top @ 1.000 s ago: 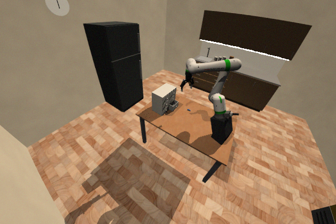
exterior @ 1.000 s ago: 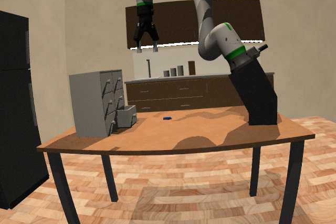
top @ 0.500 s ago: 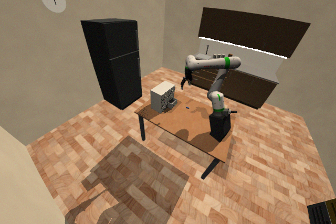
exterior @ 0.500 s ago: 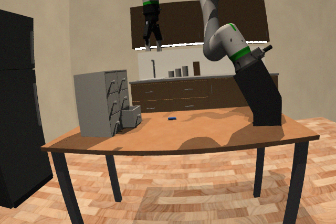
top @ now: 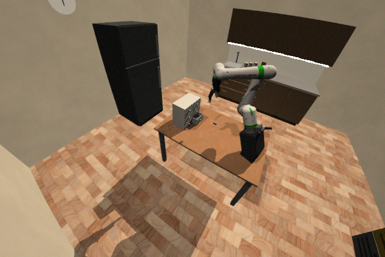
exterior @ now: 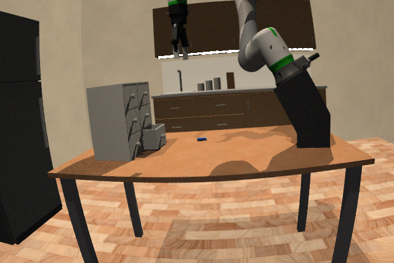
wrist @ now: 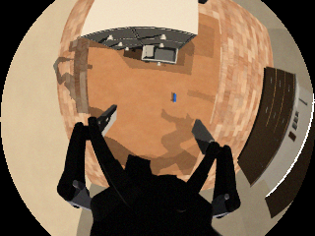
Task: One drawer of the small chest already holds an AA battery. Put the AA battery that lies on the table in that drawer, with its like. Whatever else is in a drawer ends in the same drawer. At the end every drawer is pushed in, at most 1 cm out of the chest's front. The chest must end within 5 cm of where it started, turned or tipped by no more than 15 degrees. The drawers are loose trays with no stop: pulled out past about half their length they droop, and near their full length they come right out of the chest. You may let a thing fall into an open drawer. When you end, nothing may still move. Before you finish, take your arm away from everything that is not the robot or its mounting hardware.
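The grey chest (top: 178,117) (exterior: 108,123) (wrist: 143,15) stands at one end of the table, upright, with two columns of three drawers. The bottom drawer (top: 198,119) (exterior: 154,138) of the far column is pulled partly out; its open top shows in the wrist view, with a pale patch at the left end. I cannot tell what lies inside. The other drawers look pushed in. A blue AA battery (top: 215,123) (exterior: 201,139) (wrist: 174,97) lies on the table in front of the chest. My gripper (top: 213,99) (exterior: 181,57) (wrist: 156,118) is open and empty, high above the table.
The wooden table (top: 214,139) (exterior: 191,161) carries the arm's black pedestal (top: 252,145) (exterior: 313,120) at the end away from the chest. Drawer handles stick out of the chest's front. A black fridge (top: 136,73) stands on the floor beyond the chest's end of the table.
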Robot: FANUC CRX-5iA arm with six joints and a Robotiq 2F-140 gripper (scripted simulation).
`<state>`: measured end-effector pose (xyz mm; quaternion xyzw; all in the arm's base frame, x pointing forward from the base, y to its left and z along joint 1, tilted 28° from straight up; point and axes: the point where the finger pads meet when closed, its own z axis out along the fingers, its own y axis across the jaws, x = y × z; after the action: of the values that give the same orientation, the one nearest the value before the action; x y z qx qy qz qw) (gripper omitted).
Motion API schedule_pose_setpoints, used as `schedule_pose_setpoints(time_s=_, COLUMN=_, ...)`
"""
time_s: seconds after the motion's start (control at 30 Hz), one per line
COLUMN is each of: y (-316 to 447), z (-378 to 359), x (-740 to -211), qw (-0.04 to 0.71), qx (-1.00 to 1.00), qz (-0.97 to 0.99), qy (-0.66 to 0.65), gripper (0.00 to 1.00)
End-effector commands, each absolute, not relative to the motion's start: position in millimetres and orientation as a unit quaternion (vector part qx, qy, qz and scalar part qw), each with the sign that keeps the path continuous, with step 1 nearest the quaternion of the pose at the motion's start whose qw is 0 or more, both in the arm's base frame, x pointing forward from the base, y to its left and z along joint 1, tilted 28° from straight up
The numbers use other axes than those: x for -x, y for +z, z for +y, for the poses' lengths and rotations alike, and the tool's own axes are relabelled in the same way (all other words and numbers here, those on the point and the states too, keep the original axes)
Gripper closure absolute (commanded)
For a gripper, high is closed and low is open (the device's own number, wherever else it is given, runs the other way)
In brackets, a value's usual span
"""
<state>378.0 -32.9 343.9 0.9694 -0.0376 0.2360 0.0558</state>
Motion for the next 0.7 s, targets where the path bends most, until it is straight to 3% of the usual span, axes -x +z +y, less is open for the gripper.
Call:
schedule_pose_setpoints(time_s=0.0, y=344.4, z=-32.8, x=-377.1, qw=0.057, qx=-0.970, qz=-0.027, qy=0.235, gripper=0.00)
schedule_pose_setpoints(time_s=0.67, y=345.2, z=-32.6, x=-374.8, qw=0.061, qx=-0.971, qz=-0.001, qy=0.232, gripper=0.00)
